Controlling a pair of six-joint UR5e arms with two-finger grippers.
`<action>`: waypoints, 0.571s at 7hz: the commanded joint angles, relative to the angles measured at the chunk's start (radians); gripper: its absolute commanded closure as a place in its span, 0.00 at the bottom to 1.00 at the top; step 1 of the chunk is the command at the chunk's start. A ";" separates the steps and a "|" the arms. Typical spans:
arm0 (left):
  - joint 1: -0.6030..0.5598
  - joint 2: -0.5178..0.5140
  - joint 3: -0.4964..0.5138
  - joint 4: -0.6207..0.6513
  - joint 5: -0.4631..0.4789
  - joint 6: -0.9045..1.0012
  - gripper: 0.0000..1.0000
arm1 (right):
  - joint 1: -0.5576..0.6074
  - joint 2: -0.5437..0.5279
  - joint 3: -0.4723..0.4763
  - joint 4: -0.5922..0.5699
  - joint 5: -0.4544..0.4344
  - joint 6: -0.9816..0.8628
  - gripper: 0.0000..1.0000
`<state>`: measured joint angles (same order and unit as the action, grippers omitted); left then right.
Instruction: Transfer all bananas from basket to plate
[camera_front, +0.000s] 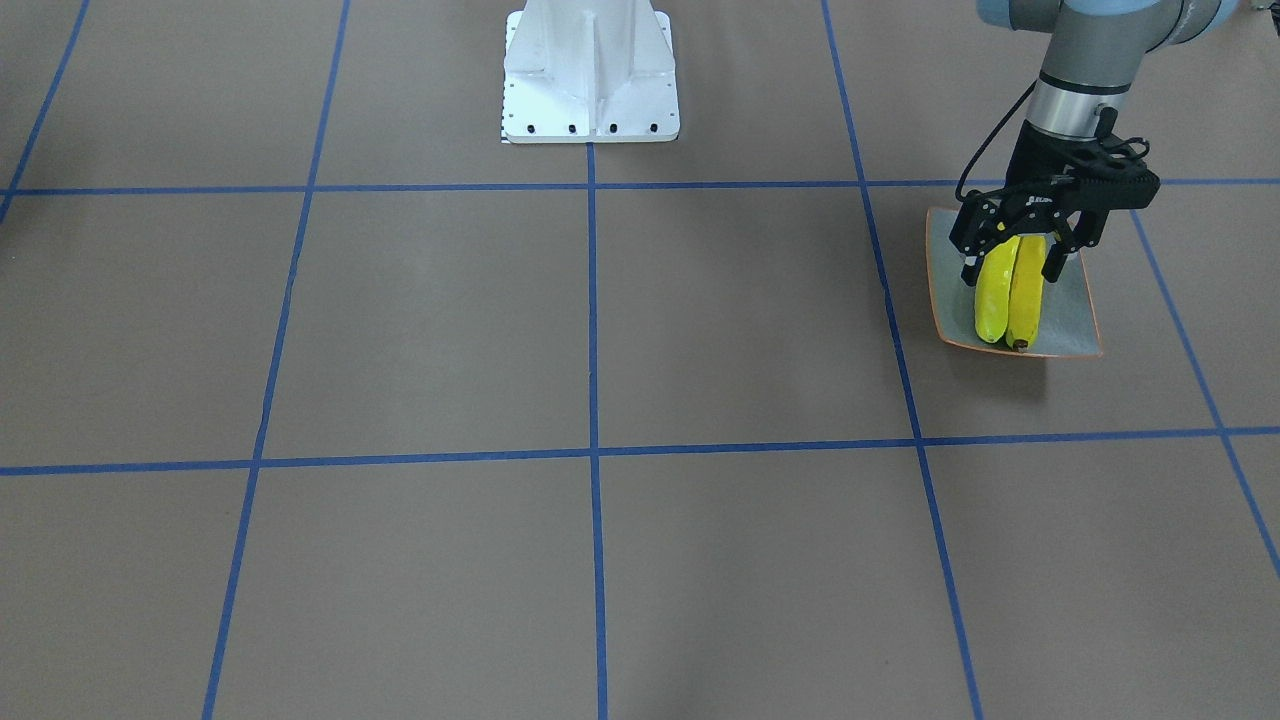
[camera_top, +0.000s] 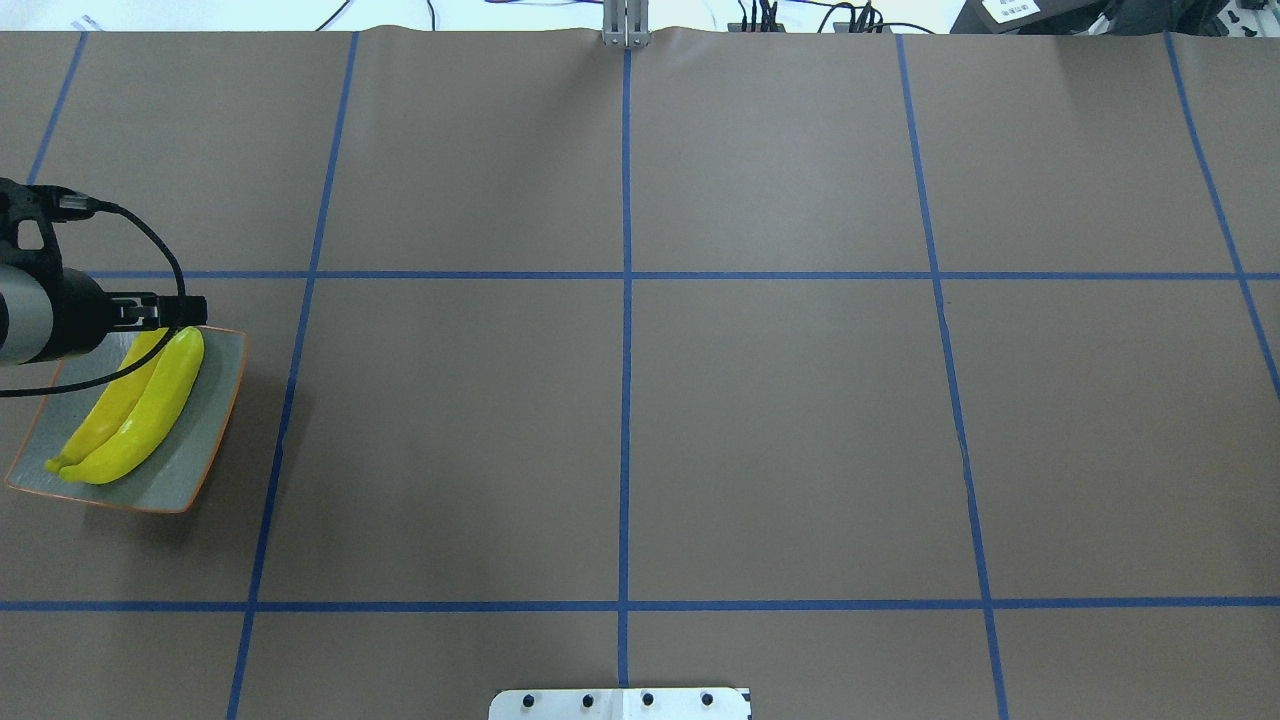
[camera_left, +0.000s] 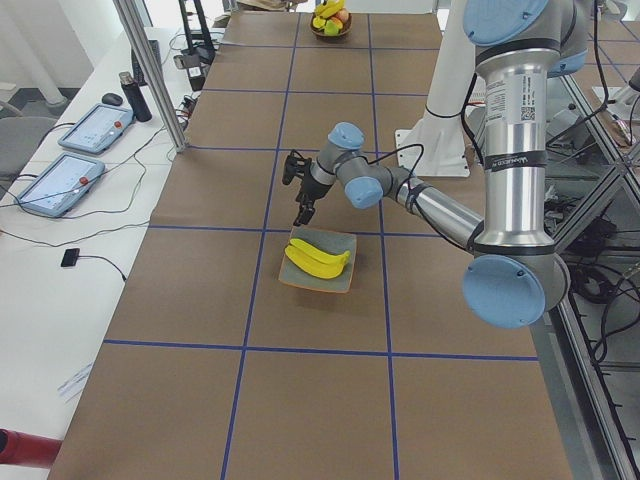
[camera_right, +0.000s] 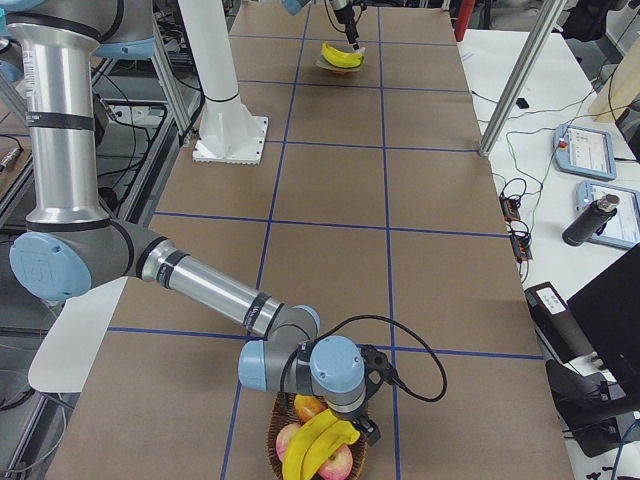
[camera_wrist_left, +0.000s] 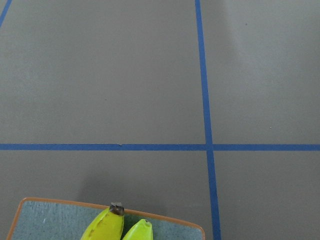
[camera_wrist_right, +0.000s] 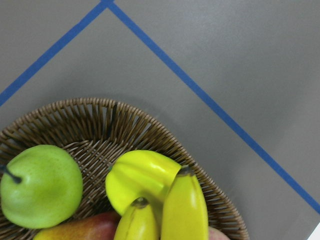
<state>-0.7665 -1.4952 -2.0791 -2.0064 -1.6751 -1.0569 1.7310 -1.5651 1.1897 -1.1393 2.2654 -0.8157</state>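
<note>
Where the table ends on the robot's right, nearest the right-side camera, a wicker basket (camera_wrist_right: 100, 122) holds yellow bananas (camera_wrist_right: 150, 185) piled beside a green pear (camera_wrist_right: 40, 185) and some reddish fruit (camera_wrist_right: 82, 227). The right gripper (camera_right: 362, 428) hangs just over that pile, its fingers spread wide. Beyond it stretches the brown table (camera_top: 780, 420), crossed by blue tape lines (camera_top: 626, 400), with the white robot base (camera_front: 590, 70) at its edge. At the far end, on the robot's left, the plate (camera_top: 205, 440) lies flat with a pair of bananas (camera_top: 140, 410) on it, side by side and touching, one dark tip at the rim. The left gripper (camera_front: 1010, 275) hovers above them, fingers spread wide, clear of the fruit and holding nothing.
</note>
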 joint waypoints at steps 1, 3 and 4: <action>0.001 0.000 0.004 0.000 0.000 0.000 0.00 | -0.001 0.001 -0.028 -0.014 -0.003 -0.002 0.11; 0.001 0.000 0.002 0.000 0.000 -0.002 0.00 | -0.001 -0.019 -0.033 -0.013 -0.016 0.001 0.18; 0.001 0.000 0.001 -0.002 0.002 -0.002 0.00 | -0.001 -0.021 -0.038 -0.011 -0.055 0.000 0.27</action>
<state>-0.7655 -1.4956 -2.0772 -2.0068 -1.6747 -1.0579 1.7303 -1.5807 1.1573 -1.1518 2.2440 -0.8150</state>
